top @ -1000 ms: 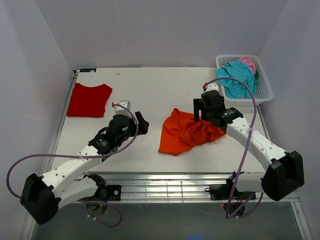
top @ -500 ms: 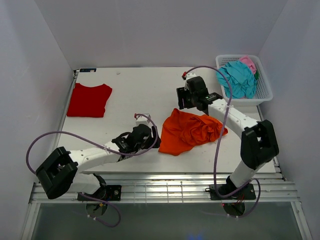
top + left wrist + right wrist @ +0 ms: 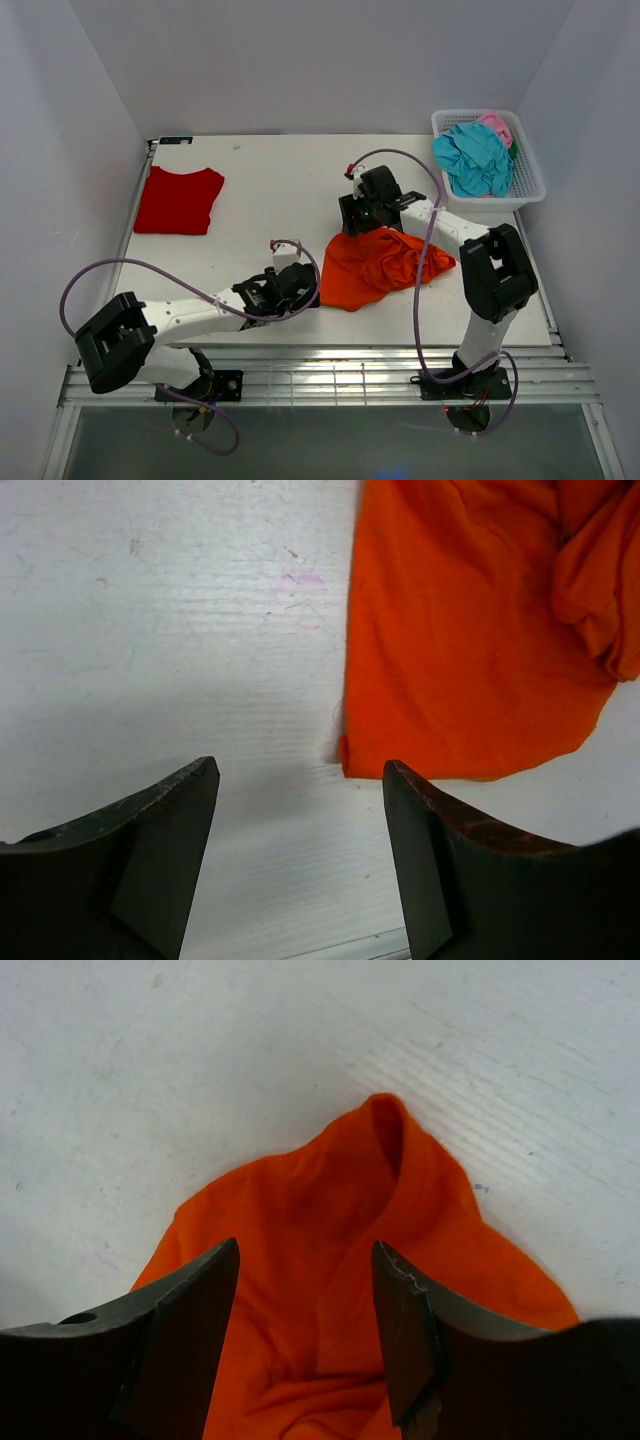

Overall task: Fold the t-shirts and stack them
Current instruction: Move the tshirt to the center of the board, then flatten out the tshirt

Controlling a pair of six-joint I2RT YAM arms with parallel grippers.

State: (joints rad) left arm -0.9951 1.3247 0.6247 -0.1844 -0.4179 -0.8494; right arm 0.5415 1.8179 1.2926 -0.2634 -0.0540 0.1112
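Observation:
A crumpled bright orange t-shirt [image 3: 385, 265] lies mid-table. My left gripper [image 3: 303, 288] is low at its near left corner, open. In the left wrist view that gripper [image 3: 300, 780] has bare table between its fingers, and the orange t-shirt [image 3: 470, 630] has its corner just past the fingertips. My right gripper [image 3: 358, 218] is at the shirt's far left edge, open. In the right wrist view it [image 3: 305, 1255] straddles a raised fold of the orange t-shirt [image 3: 330, 1220]. A deep red t-shirt [image 3: 178, 198] lies flat at the back left.
A white lattice basket [image 3: 527, 170] at the back right holds a teal t-shirt [image 3: 475, 155] and a pink t-shirt [image 3: 497, 125]. The table's near edge with metal rails [image 3: 350, 365] runs just on the near side of the left gripper. White walls enclose the table.
My left gripper swung right and down to the orange shirt's near left corner. My right gripper moved from the shirt's right side to its far left edge. Both jaws narrowed slightly.

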